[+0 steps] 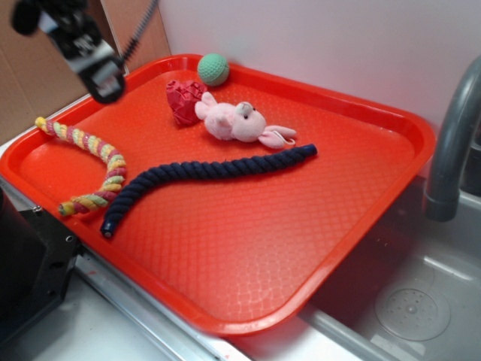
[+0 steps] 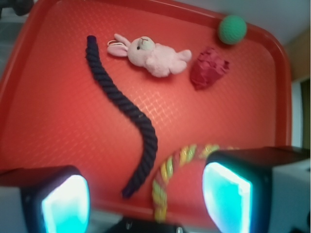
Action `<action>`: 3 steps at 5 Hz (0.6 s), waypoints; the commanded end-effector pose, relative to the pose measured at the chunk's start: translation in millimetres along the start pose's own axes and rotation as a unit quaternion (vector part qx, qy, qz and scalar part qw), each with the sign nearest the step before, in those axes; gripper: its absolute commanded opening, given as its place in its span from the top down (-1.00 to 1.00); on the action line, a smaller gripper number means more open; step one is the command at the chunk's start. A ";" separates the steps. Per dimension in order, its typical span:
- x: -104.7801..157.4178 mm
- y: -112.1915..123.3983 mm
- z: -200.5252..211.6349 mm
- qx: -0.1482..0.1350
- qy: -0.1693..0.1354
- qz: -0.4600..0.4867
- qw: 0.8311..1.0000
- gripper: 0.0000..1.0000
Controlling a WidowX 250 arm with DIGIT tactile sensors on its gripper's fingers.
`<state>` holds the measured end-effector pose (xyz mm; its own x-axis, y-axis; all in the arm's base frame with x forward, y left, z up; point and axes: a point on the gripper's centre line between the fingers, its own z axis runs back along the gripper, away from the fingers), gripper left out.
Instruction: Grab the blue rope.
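Exterior view has my pincer [image 1: 105,81] up at the top left, hanging in the air over the tray's [image 1: 376,226] far left rim, dark and blurred, touching nothing. From that side I cannot tell how its fingers stand; the wrist view settles it, for there my two fingers [image 2: 228,194] sit wide apart at the bottom corners of the picture, glowing pale cyan on their inner faces, with parts of the two ropes between them on the tray. The blue rope [image 1: 203,174] lies flat on the red tray, running in a gentle curve from its near end close to the left front rim up to its far end just beside the bunny [image 1: 237,122]. In the wrist view the blue rope [image 2: 121,107] slants from near the bunny's [image 2: 153,56] ears down toward the tray edge, ending between my fingers but well below them, free of my grip. The striped rope [image 1: 94,162], twisted yellow, pink and green, curls on the left of the tray; its lower end lies just beside the blue rope's near end, and I cannot tell whether the two touch. A crumpled red wad [image 1: 183,100] lies by the bunny's feet, and a green ball [image 1: 213,69] sits near the tray's back rim, apart from the wad. To the right of the tray stands a grey faucet [image 1: 451,143] over a sink [image 1: 413,308].
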<state>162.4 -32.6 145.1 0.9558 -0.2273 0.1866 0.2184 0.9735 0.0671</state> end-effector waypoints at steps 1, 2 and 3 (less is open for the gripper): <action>34.5 -11.7 -49.0 -0.016 -0.047 -0.088 0.995 -1.00; 41.6 -13.5 -74.9 -0.017 -0.038 -0.098 0.994 -1.00; 45.7 -19.8 -97.4 -0.037 -0.029 -0.133 0.990 -1.00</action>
<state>215.8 -56.8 48.8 0.8584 -0.4727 0.1990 0.4737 0.8795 0.0457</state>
